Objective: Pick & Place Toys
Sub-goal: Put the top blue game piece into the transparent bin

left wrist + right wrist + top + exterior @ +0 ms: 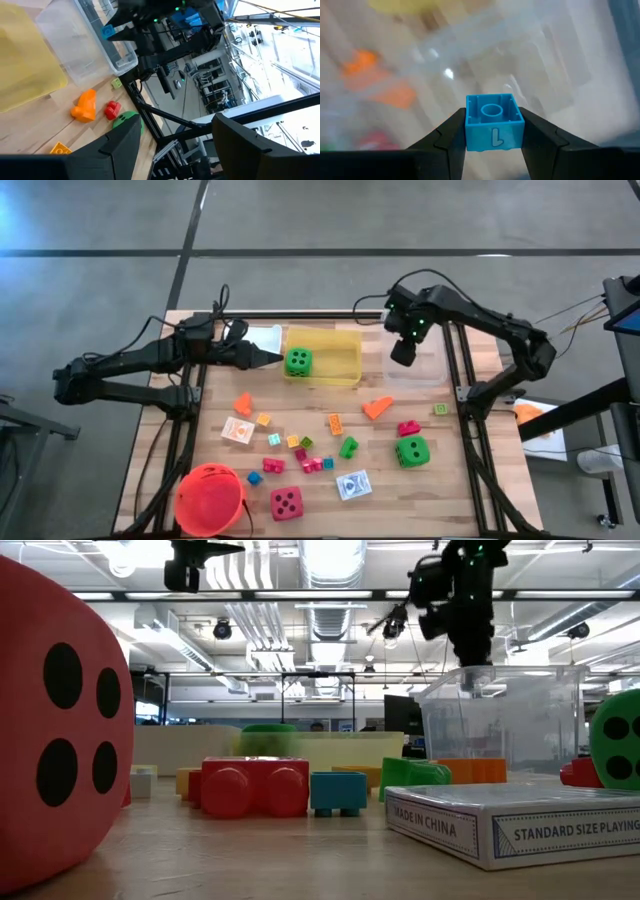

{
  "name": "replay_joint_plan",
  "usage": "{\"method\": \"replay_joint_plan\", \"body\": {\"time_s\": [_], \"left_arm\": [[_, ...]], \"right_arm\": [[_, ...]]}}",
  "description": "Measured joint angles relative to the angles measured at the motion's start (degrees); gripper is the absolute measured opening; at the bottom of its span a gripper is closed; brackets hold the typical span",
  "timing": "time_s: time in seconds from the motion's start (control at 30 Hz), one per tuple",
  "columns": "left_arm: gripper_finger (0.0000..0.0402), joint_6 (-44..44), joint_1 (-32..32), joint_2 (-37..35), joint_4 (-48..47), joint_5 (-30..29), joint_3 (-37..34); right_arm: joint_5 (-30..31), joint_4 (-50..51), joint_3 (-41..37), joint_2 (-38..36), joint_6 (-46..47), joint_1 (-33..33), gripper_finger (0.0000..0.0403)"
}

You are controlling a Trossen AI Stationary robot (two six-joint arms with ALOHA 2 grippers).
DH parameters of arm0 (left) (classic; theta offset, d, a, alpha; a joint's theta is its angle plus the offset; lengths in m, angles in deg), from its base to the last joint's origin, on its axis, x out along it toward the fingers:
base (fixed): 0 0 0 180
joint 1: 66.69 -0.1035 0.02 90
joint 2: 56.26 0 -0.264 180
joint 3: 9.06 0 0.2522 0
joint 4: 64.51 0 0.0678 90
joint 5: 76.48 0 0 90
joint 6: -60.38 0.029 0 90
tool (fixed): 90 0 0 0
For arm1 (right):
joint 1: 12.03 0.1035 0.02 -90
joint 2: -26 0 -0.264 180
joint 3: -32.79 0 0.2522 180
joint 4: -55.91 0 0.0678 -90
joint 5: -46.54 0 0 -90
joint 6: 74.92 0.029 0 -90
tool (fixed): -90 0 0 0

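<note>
**Blue block held over the clear bin, ready to drop**

The right gripper is clenched on 1 blue block, hanging just above the clear bin at the table's far side. This looks like the placing step; next it likely needs only to spread its fingers. Farther off, the left gripper waits, fingers apart and empty, beside the yellow bin holding 1 green die.

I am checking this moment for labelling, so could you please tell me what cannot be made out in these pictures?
- Clear bin: contents blurred, right wrist view.
- Left gripper: fingertips cut off by the frame edge, left wrist view.
- Pink-red die: cropped at the edge, low view.
- Picture cards: print too small, high view.
- Blue block in right gripper: too small, high view.
</note>
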Motion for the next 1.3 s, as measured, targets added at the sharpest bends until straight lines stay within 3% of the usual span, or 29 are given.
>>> {"method": "replay_joint_plan", "body": {"time_s": [0.1,0.23,0.5,1.3], "left_arm": [[0.0232,0.86,0.0,0.0,-0.01,0.0,0.0],[0.0232,1.3,0.0,0.0,-0.03,0.0,0.0],[0.0232,1.45,0.0,0.0,-0.16,0.0,0.0],[0.0232,1.27,0.0,0.0,-3.57,-0.2,0.0]], "right_arm": [[3.82,-0.63,-1.4,0.72,-2.66,0.02,0.0148],[4.34,-1.67,-1.78,1.03,-8.45,-0.33,0.0148],[4.98,-2.88,-3.97,3.28,-10.87,-1.46,0.0148],[5.3,-20.41,-22.24,-1.34,-3.7,-2.19,0.0148]]}}
